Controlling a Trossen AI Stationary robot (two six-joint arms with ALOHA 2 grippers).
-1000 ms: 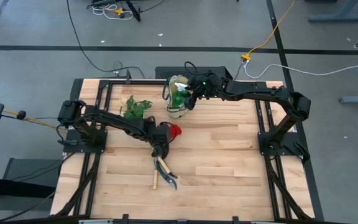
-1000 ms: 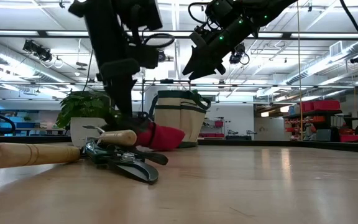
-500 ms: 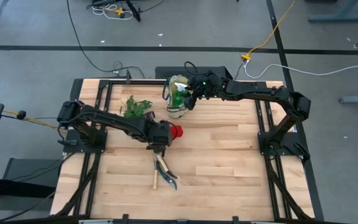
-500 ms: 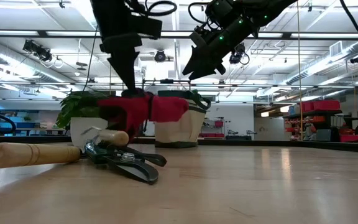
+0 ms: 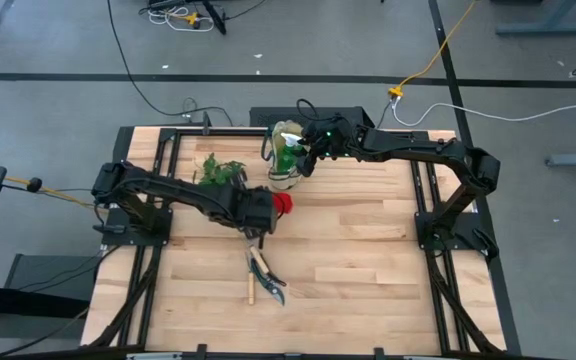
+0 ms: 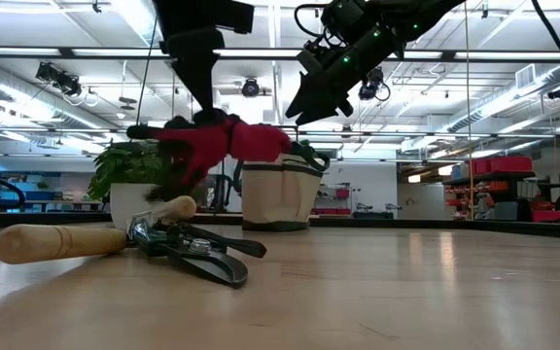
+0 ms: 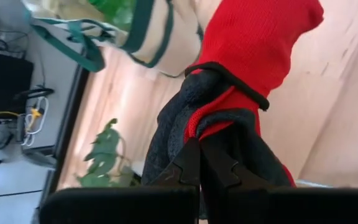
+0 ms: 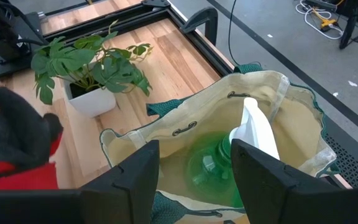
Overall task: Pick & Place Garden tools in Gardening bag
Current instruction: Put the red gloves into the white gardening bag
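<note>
The left gripper has its fingers pinched shut on the red-and-black glove, which hangs clear of the surface near the bag, higher than a moment ago. The right gripper hovers spread wide over the bag's mouth, empty. The glove hides the left fingertips.

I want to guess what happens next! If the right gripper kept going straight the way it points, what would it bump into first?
Probably the green spray bottle standing inside the gardening bag. The right gripper hovers open over the bag's mouth, pointing down into it. How far down the bottle sits is hard to judge.
</note>
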